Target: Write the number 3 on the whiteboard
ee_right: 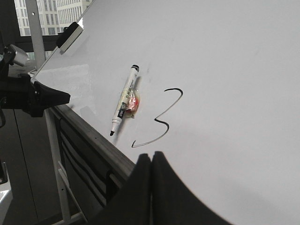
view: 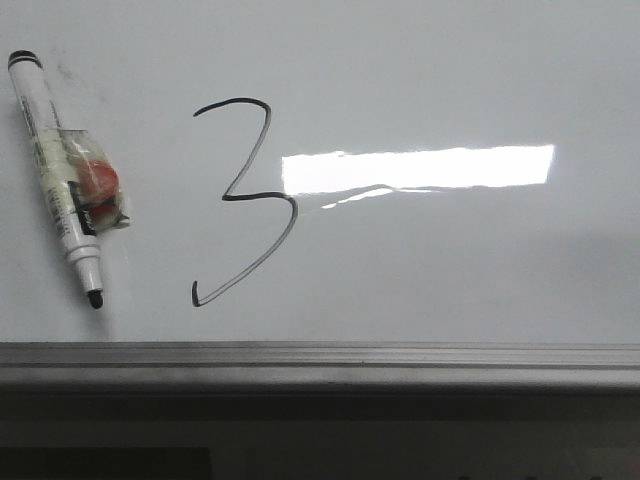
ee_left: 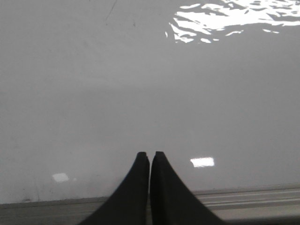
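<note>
Lying on the glossy white-grey whiteboard [view: 420, 60], a thin black hand-drawn number 3 [view: 245, 200] sits ahead of the clenched, empty right gripper [ee_right: 151, 155]; beside it rests an uncapped white marker [view: 58, 175]. The left gripper [ee_left: 150, 154], also clenched, hovers over bare board.

— What do your grippers look like?
— Your left gripper [ee_left: 150, 153] has two matte black fingers [ee_left: 136, 187], broad at the base, tapering to blunt tips. Your right gripper [ee_right: 151, 154] looks the same.
</note>
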{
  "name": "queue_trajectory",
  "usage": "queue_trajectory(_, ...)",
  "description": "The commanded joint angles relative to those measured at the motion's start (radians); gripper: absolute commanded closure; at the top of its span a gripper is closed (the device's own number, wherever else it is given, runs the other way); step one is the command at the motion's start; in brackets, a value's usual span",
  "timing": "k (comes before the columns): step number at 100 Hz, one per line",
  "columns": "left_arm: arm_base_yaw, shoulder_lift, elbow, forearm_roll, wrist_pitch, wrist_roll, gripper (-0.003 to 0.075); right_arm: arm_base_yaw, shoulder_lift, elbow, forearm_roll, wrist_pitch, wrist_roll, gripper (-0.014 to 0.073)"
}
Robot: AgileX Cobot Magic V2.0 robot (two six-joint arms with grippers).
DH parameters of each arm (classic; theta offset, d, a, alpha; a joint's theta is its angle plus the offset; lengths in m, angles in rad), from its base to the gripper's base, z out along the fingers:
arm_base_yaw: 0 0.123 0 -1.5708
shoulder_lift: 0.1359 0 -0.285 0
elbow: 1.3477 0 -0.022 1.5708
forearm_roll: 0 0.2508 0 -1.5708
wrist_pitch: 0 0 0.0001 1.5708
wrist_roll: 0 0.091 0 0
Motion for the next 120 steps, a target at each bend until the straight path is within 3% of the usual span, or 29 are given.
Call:
queue_trajectory(1, 0.000, -0.025, 0.034, 0.008, -0.045, 0.002, 0.0741, -0.006, -0.007, -0.023, -0.010, -0.080, -0.004, 0.0659)
queue_trajectory(81, 0.000, -0.025, 0.034, 0.008, -0.045, 0.002, 0.0741, -0.031, -0.005, -0.023, -0.010, -0.092, -0.004, 0.0659)
queue_trajectory(95, 0.000, -0.025, 0.034, 0.008, -0.045, 0.002, 0.0741, -0.196, 0.029, -0.023, -0.010, -0.090, -0.004, 0.0659)
queue_trajectory(120, 0.000, -0.025, 0.034, 0.008, -0.045, 0.002, 0.0741, -0.668, 0.109, -0.021, -0.015, -0.082, 0.002, 0.0659)
